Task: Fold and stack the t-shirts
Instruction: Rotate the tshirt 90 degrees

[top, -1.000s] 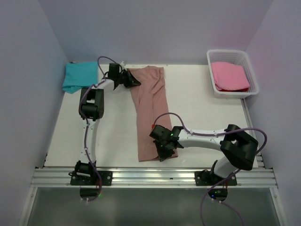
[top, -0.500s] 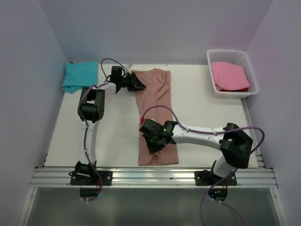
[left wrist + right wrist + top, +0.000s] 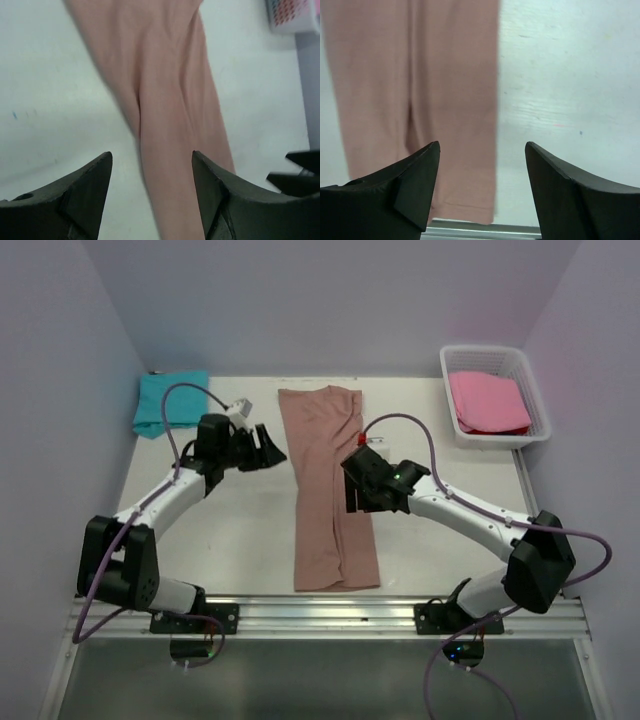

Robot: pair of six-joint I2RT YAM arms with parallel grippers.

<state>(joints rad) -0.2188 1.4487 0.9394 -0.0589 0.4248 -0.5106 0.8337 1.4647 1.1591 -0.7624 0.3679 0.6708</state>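
Left jaws, right jaws both standing wide, holding nothing. You're just releasing, pulling away from salmon-brown t-shirt (image 3: pixel 325 490), lying as long narrow strip on desk (image 3: pixel 240 520). Lengthwise fold looking done; crosswise fold coming next.
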